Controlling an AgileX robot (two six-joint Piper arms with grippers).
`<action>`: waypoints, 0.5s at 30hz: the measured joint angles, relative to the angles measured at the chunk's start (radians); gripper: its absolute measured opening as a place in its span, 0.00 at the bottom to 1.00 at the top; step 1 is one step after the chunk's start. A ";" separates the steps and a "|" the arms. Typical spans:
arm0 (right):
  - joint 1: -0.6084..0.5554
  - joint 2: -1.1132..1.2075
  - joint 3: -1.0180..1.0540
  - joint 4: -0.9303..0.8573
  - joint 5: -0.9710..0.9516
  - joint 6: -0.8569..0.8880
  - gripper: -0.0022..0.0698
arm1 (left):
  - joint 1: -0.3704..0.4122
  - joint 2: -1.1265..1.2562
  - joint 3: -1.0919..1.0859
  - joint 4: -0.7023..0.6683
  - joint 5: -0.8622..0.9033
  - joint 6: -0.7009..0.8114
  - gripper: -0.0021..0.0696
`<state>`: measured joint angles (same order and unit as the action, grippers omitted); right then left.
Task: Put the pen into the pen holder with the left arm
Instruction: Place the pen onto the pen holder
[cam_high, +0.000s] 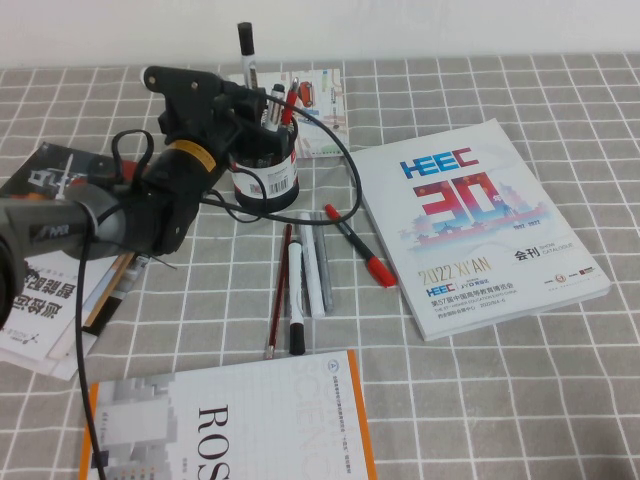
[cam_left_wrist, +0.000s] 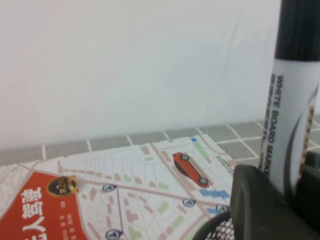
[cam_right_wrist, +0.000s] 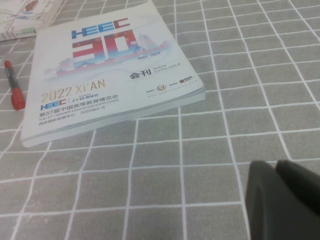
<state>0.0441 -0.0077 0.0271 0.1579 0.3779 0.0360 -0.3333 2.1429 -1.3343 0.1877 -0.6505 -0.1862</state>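
My left gripper (cam_high: 246, 97) is shut on the pen (cam_high: 245, 55), a white-barrelled marker held upright with its black cap on top. It hangs over the far-left rim of the pen holder (cam_high: 266, 172), a black mesh cup with a barcode label. The pen's lower end is hidden behind the gripper. In the left wrist view the pen (cam_left_wrist: 294, 120) stands between the black fingers (cam_left_wrist: 257, 210), above the pen holder's mesh rim (cam_left_wrist: 212, 227). Other pens stand inside the cup. The right gripper (cam_right_wrist: 280, 197) shows in its wrist view, shut and empty, low over the checked cloth.
A white HEEC catalogue (cam_high: 480, 220) lies right of the cup. Before the cup lie a white marker (cam_high: 296, 292), a dark-red pen (cam_high: 277, 295), a grey pen (cam_high: 316, 265) and a red-capped pen (cam_high: 360, 245). A map booklet (cam_high: 322, 100) lies behind, magazines (cam_high: 45, 285) left, a book (cam_high: 230, 420) in front.
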 joint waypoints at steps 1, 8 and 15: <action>0.000 0.000 0.000 0.000 0.000 0.000 0.01 | 0.000 0.000 0.000 0.005 0.003 0.000 0.18; 0.000 0.000 0.000 0.000 0.000 0.000 0.01 | 0.000 0.000 0.000 0.009 0.023 0.000 0.35; 0.000 0.000 0.000 0.000 0.000 0.000 0.01 | 0.000 -0.007 0.000 0.009 0.047 0.000 0.42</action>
<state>0.0441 -0.0077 0.0271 0.1579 0.3779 0.0360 -0.3333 2.1358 -1.3343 0.1969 -0.6039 -0.1862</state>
